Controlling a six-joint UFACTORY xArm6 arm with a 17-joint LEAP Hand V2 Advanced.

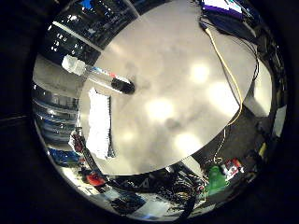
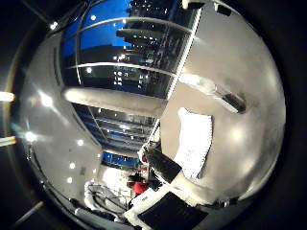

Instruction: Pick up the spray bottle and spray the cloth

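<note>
Spray bottle [image 1: 100, 78] stands upright on the round grey table [image 1: 187, 107], just beside the white cloth [image 1: 99, 122]. Hand out of sight; finger state cannot be told.

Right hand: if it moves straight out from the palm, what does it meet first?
Probably the bare top of the round grey table. The clear spray bottle with white head and the white cloth are off to one side near the table edge. Depth is unclear.
</note>
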